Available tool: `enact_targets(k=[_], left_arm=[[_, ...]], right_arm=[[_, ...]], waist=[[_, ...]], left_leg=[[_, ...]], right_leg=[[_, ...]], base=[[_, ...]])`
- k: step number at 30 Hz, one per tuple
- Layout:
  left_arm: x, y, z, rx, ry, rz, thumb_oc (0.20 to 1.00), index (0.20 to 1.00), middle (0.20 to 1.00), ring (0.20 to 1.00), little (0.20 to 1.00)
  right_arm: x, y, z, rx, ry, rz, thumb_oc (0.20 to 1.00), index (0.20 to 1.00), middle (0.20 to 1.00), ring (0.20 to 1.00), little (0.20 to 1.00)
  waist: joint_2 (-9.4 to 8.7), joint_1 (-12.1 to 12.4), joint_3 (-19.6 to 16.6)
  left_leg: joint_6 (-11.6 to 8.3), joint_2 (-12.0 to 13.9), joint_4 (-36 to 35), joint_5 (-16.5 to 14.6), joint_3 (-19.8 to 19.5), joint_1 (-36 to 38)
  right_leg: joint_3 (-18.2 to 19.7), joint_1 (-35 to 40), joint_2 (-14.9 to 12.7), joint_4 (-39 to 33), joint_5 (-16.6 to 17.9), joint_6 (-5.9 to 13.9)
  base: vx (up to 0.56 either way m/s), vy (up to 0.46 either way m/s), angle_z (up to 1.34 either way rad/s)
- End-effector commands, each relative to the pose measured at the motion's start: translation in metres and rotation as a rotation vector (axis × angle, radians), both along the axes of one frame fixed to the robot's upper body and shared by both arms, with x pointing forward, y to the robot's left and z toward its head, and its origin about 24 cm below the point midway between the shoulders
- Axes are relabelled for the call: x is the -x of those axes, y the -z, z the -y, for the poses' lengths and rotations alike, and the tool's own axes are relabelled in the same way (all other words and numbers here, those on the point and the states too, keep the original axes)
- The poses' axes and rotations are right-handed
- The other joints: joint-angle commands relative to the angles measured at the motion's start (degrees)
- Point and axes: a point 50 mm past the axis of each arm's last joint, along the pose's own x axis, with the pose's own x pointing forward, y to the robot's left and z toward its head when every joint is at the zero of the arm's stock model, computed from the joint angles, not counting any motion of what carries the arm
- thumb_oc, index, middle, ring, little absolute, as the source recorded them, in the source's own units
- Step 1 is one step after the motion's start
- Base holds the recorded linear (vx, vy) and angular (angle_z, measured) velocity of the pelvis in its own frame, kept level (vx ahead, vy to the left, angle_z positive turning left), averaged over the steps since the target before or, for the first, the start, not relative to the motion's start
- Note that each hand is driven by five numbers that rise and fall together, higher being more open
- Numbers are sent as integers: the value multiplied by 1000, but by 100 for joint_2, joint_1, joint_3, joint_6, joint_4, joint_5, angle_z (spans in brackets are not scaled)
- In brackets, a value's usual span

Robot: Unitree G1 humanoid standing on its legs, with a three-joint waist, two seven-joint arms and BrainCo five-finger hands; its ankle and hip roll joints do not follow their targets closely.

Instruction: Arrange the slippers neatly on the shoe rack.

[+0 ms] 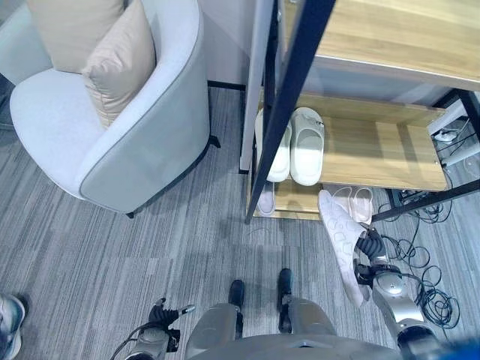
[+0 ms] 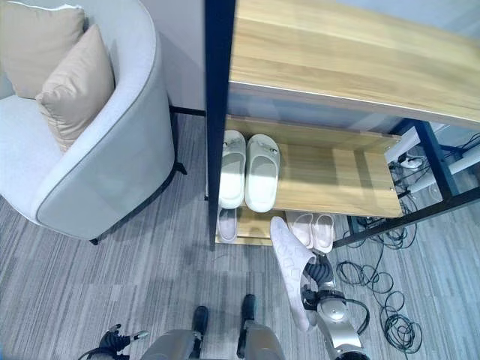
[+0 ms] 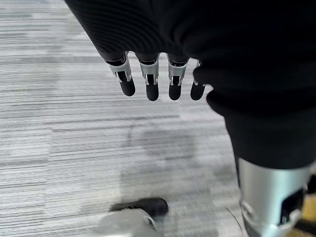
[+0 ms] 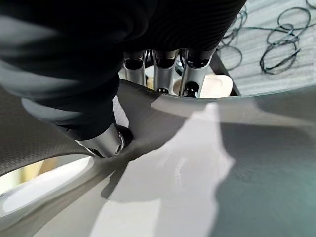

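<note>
My right hand [image 1: 373,256] is shut on a white slipper [image 1: 339,236], held tilted with its dotted sole up, just in front of the shoe rack's [image 1: 390,154] lowest level. In the right wrist view the thumb [image 4: 104,142] and fingers [image 4: 162,74] pinch the slipper's edge [image 4: 197,168]. A pair of white slippers [image 1: 307,146] lies side by side on the middle wooden shelf. On the bottom level rest a pale pink pair [image 1: 354,202] and a single grey slipper [image 1: 266,199]. My left hand [image 1: 160,321] hangs low at the left, fingers [image 3: 152,81] straight over the carpet.
A light grey armchair [image 1: 142,142] with beige cushions [image 1: 116,64] stands left of the rack. Black cables [image 1: 431,296] loop on the floor at the right, beside the rack's black frame. A person's shoe [image 1: 7,319] shows at the lower left edge.
</note>
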Motion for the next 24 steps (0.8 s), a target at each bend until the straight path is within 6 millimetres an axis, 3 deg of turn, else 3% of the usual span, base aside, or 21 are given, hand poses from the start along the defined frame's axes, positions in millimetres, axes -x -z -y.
enact_targets(k=[1,7,11,12,13,17,21,24], left_arm=[[-29,-18,-15,-48,-22,123,1000,1000,1000,1000,1000],[-48,-33,-20,-52,-35,241,1000,1000,1000,1000,1000],[-56,-41,-25,-46,-74,299,1000,1000,1000,1000,1000],[-56,-42,-26,-40,-96,313,1000,1000,1000,1000,1000],[-56,-42,-26,-31,-113,323,1000,1000,1000,1000,1000],[-62,-50,-28,-16,-149,383,1000,1000,1000,1000,1000],[-75,-61,-28,12,-201,467,1000,1000,1000,1000,1000],[-93,-79,-36,18,-267,575,1000,1000,1000,1000,1000]], right_arm=[[-10,-31,13,29,23,163,200,200,200,200,200],[-25,-46,12,62,11,232,200,200,200,200,200],[-44,-64,9,117,-7,297,200,200,200,200,200],[-48,-69,8,132,3,317,200,200,200,200,200],[-54,-75,8,144,7,339,200,200,200,200,200],[-77,-118,4,157,3,497,200,200,200,200,200],[-96,-147,-8,145,-30,594,200,200,200,200,200],[-110,-183,-20,128,-49,712,200,200,200,200,200]], waist=[[-66,-24,110],[8,94,317],[131,194,491],[209,266,551],[243,289,570],[397,358,655],[513,443,651],[603,496,556]], left_leg=[[-528,550,342,-342,-580,-498],[-606,586,997,-481,-757,-1117],[-561,564,2064,-829,-949,-1954],[-510,567,2566,-1170,-966,-2189],[-497,553,2826,-1266,-989,-2396],[-443,373,3997,-1612,-942,-3408],[-410,137,5185,-1950,-834,-4475],[-317,-42,6386,-2365,-816,-5407]], right_leg=[[-104,-464,-188,997,-608,243],[-207,-967,-188,1678,-904,137],[-274,-1762,-254,2903,-1483,-22],[-236,-2013,-264,3455,-1860,-77],[-229,-2221,-284,3741,-2000,-111],[-152,-3255,-452,4976,-2580,-304],[22,-4305,-635,6160,-3075,-517],[287,-5293,-730,7464,-3563,-677]], base=[[-124,-57,21],[-79,-54,12],[-62,-59,19],[17,-37,22],[9,-39,14],[-66,-15,12],[-20,6,11],[70,27,11]])
